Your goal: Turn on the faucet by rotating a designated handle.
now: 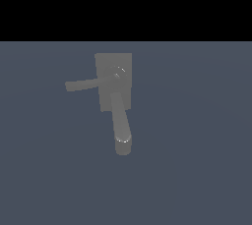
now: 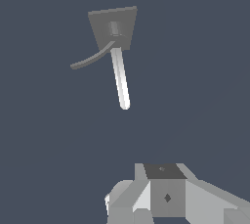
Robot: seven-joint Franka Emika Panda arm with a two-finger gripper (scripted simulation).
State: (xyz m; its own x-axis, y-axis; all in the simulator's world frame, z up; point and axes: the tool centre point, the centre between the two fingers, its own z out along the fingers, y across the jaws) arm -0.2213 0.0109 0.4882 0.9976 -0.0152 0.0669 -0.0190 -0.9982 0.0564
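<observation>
Handle (image 1: 82, 85): thin grey bar, joined to round hub (image 1: 118, 72) of faucet (image 1: 114, 89). Projects sideways from hub toward the exterior view's left, close to level, ending in a squared tip. Noticeably slimmer than spout (image 1: 121, 123). Free of all contact along its whole length. In wrist view, seen as a slim dark bar (image 2: 92, 58) with a slight curve, branching off at hub (image 2: 114, 28).

Spout: thick, round-ended, running from below hub toward the camera in exterior view, with a pale highlight at its end. In wrist view, rendered as a bright straight bar (image 2: 120, 78), roughly at right angles to handle.

Base block (image 1: 106, 69): flat, rectangular, matte grey, carrying hub near its upper right part in exterior view. Shown as a dark tilted plate (image 2: 126, 20) in wrist view.

Faucet (image 2: 115, 37) positioned on plain blue-grey surface (image 1: 197, 170), near the middle of exterior view.

Gripper (image 2: 166, 194): only grey and white housing visible, at the edge of wrist view; well apart from faucet, touching nothing. Fingers not distinguishable; released or clenched cannot be told. Not seen in exterior view.
</observation>
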